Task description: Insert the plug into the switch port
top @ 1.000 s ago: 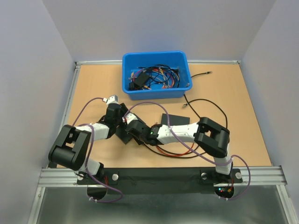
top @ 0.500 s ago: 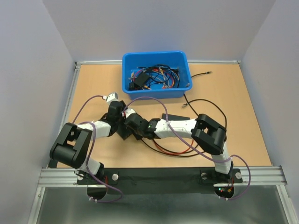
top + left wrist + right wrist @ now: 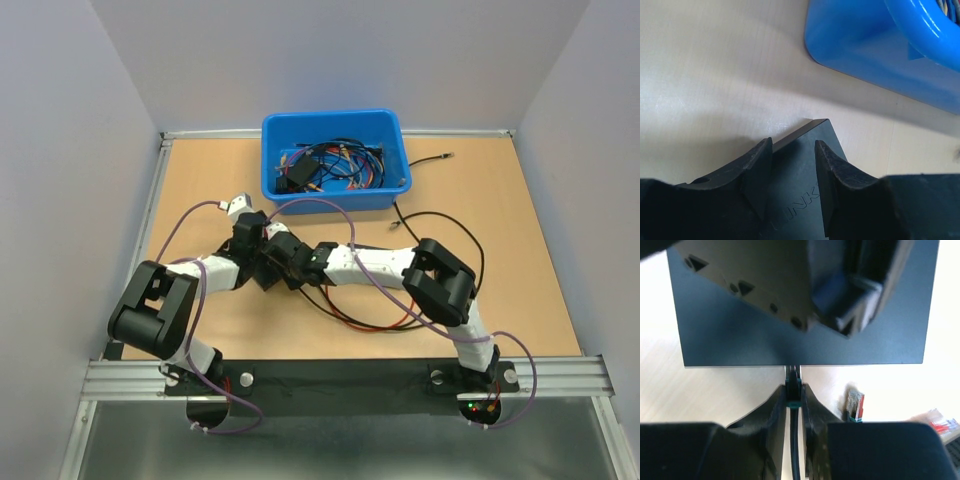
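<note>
Your right gripper (image 3: 793, 390) is clamped on the plug (image 3: 793, 374). Its clear tip pokes out past the fingertips and meets the near edge of the black switch (image 3: 740, 325). The plug's long axis runs straight along the fingers and square to that edge. So the port lies dead ahead of you, not off to a side, and the push you need is forward along the wrist's own line. The boot sits in shadow between the fingers, but it shows teal-green. A second, red-booted connector (image 3: 855, 406) lies loose on the table (image 3: 715, 395) just right of the fingers; leave it alone. Your left gripper (image 3: 792, 150) sits with its fingers parted over the switch's top face near a corner, pinching nothing, close to the blue bin (image 3: 865, 45).
</note>
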`<state>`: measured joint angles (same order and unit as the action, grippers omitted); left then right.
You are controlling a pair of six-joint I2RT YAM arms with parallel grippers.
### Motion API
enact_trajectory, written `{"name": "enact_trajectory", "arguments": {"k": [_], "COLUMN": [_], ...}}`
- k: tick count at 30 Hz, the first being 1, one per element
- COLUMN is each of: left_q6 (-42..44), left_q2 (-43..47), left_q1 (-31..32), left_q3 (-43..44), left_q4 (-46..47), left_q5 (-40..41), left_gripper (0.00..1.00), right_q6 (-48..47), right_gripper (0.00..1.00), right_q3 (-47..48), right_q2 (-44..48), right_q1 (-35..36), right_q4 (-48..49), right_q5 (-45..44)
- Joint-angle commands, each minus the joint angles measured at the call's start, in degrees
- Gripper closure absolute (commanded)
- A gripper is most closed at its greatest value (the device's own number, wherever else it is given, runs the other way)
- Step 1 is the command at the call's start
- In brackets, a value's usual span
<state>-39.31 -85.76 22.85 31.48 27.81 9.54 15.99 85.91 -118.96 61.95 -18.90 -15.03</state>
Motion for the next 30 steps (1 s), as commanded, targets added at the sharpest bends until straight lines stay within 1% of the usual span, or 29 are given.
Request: {"name": "enact_trajectory", "arguments": {"k": [1, 7, 12, 16, 21, 23, 24, 25, 26, 30], "left_q6": [-2.2, -2.1, -2.1, -2.2, -2.2, -3.1, -3.7, -4.1, -5.2, -6.7], "left_q2": [-1.9, -1.9, -1.9, -1.1, -0.2, 0.5, 0.8, 1.2, 2.1, 4.1], "left_q1": [5.5, 5.4, 5.0, 4.6, 4.0, 4.0, 4.0, 4.0, 4.0, 4.0], "left_q3": [-2.7, -2.7, -2.8, -3.5, -3.6, -3.5, -3.7, -3.9, -4.6, -6.3], "left_q4": [-14.2, -14.1, -14.0, -13.4, -13.7, -14.8, -14.8, -14.7, -14.5, -13.8], "left_q5": [-10.0, -10.1, -10.3, -10.7, -11.3, -11.2, -11.5, -11.8, -12.3, -12.7], "left_gripper": [0.51, 0.51, 0.51, 0.51, 0.5, 0.5, 0.49, 0.49, 0.49, 0.49], "right_q6": [-2.9, -0.4, -0.5, -1.6, -2.0, -2.1, -2.2, -2.2, -2.1, -2.0], "right_gripper": [1.0, 1.0, 0.99, 0.92, 0.91, 0.86, 0.82, 0.73, 0.7, 0.64], "right_q3": [4.7, 0.1, -5.3, -9.9, -14.5, -15.5, -16.6, -17.1, -17.6, -20.3], "right_q2": [0.1, 0.1, 2.9, 5.3, 7.8, 8.9, 9.3, 9.6, 10.6, 12.4], "right_q1": [-1.7, -1.7, -1.7, -1.7, -1.7, -1.7, -1.7, -1.7, -1.7, -1.7], "right_q4": [21.5, 21.9, 25.3, 27.7, 28.7, 29.0, 29.1, 29.2, 29.3, 29.4], "right_q5": [-8.0, -9.1, -9.6, -9.6, -9.8, -9.8, -9.8, -9.8, -10.2, -10.9]}}
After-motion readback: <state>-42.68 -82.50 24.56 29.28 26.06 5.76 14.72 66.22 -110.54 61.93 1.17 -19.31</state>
